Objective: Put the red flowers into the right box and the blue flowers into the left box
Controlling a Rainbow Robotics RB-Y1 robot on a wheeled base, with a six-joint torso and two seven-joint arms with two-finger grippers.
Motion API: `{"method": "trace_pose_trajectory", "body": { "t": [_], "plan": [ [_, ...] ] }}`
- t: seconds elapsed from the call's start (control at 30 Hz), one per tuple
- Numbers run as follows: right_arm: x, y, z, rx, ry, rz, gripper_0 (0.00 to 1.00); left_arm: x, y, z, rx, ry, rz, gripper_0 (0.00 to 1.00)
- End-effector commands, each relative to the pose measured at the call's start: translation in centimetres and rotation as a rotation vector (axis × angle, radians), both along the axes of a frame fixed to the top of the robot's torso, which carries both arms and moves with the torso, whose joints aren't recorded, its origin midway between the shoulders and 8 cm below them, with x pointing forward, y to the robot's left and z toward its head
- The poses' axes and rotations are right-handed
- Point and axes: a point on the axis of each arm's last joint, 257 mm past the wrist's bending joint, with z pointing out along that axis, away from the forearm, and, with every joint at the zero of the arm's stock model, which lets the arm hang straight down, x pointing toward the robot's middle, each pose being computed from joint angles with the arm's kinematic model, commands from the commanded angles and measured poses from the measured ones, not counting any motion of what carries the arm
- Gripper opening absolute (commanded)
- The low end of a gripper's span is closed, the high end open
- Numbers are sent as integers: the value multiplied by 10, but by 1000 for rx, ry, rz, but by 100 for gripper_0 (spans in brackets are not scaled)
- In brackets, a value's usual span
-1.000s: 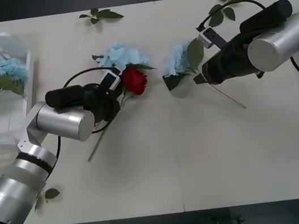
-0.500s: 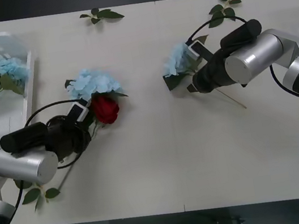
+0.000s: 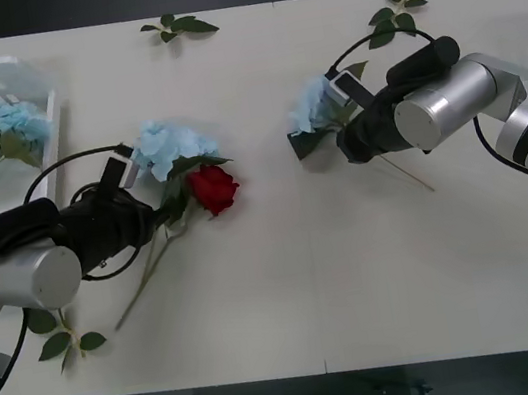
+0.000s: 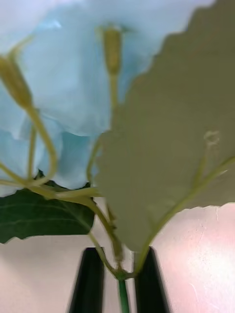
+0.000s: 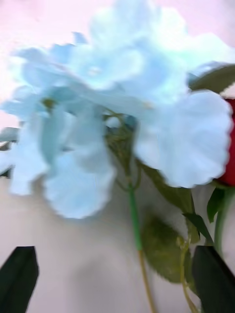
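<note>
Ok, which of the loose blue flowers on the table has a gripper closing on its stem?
The right-hand blue flower: the right gripper is closing on its stem. The left blue flower, beside the red rose, lies between the left gripper's open fingers, ungripped.

Through the right wrist camera I see my right hand (image 4: 120, 281) with its two black fingers (image 4: 88, 281) drawn close together on the thin green stem (image 4: 122, 293) of a blue flower (image 4: 68, 83), the stem running between them. Pale sky-blue ruffled petals spread above the fingers, with yellowish-green stalks branching up into them. A broad serrated leaf (image 4: 171, 146) hangs in front of the petals, a darker green leaf (image 4: 39, 215) lies on the other side, and the pale counter (image 4: 205, 259) shows behind.
</note>
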Motion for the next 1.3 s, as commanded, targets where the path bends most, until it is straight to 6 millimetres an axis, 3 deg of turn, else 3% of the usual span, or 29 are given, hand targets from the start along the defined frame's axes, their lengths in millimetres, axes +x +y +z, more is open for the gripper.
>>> {"method": "trace_pose_trajectory", "body": {
  "t": [0.03,0.2,0.37,0.7,1.03,1.3],
  "plan": [
    [16,16,32,6,-69,42,0,7,5,25,1,-49,4,100],
    [17,18,33,15,-72,42,0,15,26,37,29,-81,32,100],
    [18,17,39,42,-76,33,0,20,32,43,59,-97,32,100],
    [13,7,90,273,-52,-20,0,39,31,47,93,-71,39,100],
    [-33,-12,157,522,-32,61,0,56,26,44,130,-76,56,100],
    [-83,-21,205,614,-108,221,0,58,-1,32,136,-54,21,100]
  ]
}}
